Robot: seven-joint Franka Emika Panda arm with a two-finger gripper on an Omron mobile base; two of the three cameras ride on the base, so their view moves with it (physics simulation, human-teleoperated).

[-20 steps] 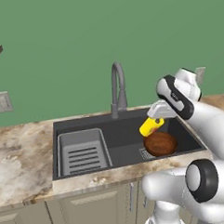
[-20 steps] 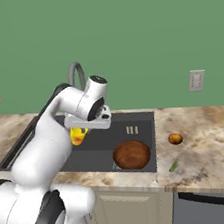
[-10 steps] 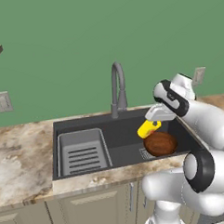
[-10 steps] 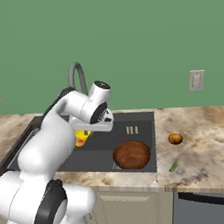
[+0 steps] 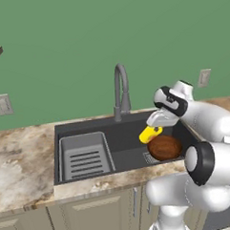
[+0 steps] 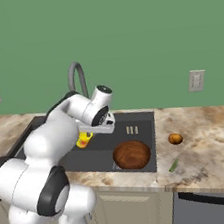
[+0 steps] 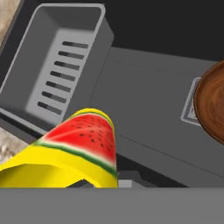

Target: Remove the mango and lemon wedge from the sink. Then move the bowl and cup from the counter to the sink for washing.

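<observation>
Lower now than a second ago, our gripper [image 5: 155, 127] has carried the cup [image 5: 150, 133] down from above the sink's right half toward the basin floor; between the earlier pictures and this one the yellow cup sinks against the dark back wall while the rest of the scene holds its place, so the base has not driven. We judge the jaws clenched on the cup, since it hangs tilted under the hand with nothing beneath it touching, and the fingertips themselves show on either side of the cup's wall in the hand view, where its watermelon print [image 7: 83, 138] lies right at the jaws.

Ahead of the jaws in that view lies the bare floor of the sink [image 5: 126, 154], with the slotted tray insert [image 7: 57, 65] further ahead on one side and the reddish-brown bowl [image 7: 212, 107] off to the other. The bowl already rests in the basin, just beside the cup and below it.

Well away from the jaws, the mango [image 6: 175, 138] and the lemon wedge [image 6: 173, 165] lie on the counter [image 6: 209, 145] beside the sink, so we take the clearing-out as done. Only setting the cup down and letting go appears left, and the open floor between tray and bowl looks the safest spot.
</observation>
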